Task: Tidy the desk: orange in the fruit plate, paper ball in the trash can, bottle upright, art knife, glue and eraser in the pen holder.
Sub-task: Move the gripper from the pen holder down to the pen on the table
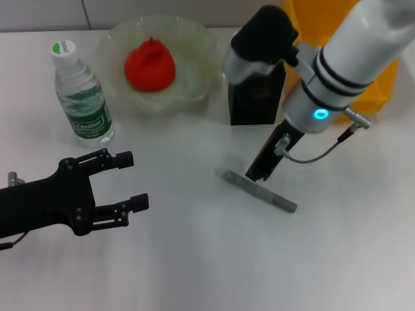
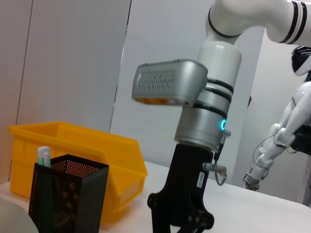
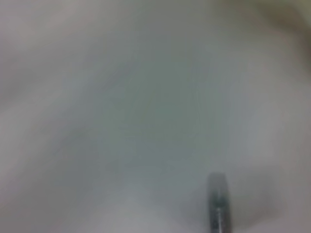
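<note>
The white desk (image 1: 194, 259) carries everything. At its far left the bottle (image 1: 81, 94) stands upright on it. Just beside the bottle, toward the middle, sits the fruit plate (image 1: 194, 58). The black pen holder (image 1: 256, 97) stands near the plate's right edge, and the yellow trash can (image 1: 379, 87) sits just behind and to the right of the pen holder. Nearer the front, a slim grey art knife (image 1: 259, 192) lies flat and slanted on the bare desk.
</note>
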`<action>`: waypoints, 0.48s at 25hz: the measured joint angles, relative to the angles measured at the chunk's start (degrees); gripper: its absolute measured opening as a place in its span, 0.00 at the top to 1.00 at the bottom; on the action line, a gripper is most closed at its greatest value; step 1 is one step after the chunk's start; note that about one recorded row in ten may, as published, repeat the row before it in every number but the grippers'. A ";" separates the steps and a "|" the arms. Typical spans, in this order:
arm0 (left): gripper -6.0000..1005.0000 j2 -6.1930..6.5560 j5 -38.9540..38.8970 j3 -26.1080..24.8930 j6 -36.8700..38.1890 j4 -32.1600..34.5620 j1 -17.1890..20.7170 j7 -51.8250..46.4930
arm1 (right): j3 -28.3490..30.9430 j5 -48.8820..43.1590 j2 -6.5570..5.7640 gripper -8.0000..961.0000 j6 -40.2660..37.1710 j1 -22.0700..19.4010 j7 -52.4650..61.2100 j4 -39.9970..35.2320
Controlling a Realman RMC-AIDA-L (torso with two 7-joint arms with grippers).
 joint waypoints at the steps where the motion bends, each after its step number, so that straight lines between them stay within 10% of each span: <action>1: 0.17 0.00 0.00 0.00 0.00 0.00 0.00 0.00 | 0.75 0.00 -0.04 0.91 -0.48 -0.30 -0.04 -0.86; 12: 0.17 -0.07 0.00 -0.01 0.10 0.00 -0.06 0.06 | 1.63 -0.24 0.01 0.91 -1.22 -0.12 -0.14 -1.44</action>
